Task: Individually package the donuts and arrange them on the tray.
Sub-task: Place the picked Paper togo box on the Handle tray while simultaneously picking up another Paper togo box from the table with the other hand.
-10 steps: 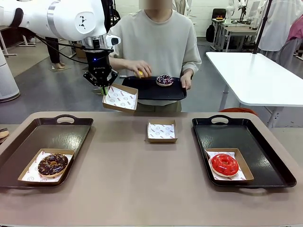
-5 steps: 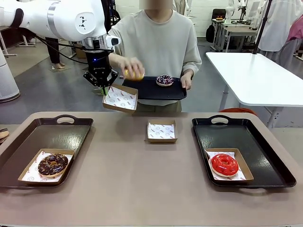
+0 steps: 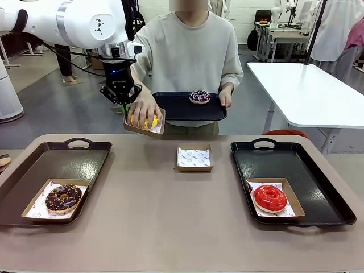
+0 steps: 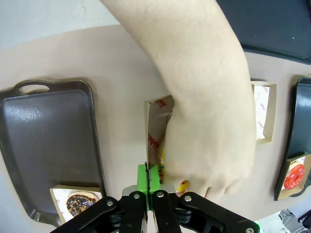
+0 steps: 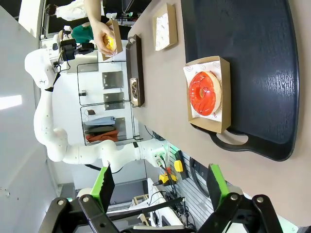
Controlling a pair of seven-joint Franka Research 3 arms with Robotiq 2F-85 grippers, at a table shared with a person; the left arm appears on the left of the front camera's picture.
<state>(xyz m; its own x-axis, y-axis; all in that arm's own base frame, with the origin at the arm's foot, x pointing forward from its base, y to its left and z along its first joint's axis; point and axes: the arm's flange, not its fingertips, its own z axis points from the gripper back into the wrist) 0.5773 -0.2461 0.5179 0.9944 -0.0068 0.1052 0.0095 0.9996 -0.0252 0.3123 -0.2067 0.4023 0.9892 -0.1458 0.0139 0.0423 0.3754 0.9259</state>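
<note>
yellow donut (image 3: pixel 145 123) sits under a person's hand (image 3: pixel 142 108) in the box (image 3: pixel 145 132) the left tool (image 3: pixel 124 107) pinches; right tool (image 5: pixel 160 187) is apart.

Grey floor (image 3: pixel 57 108); white table (image 3: pixel 307 94) at right; desks (image 3: pixel 282 35) farther back.

Tan table (image 3: pixel 165 219), dark left tray (image 3: pixel 57 165), dark right tray (image 3: pixel 273 162), one paper-lined cardboard box (image 3: pixel 194 158) lying between the trays
</note>
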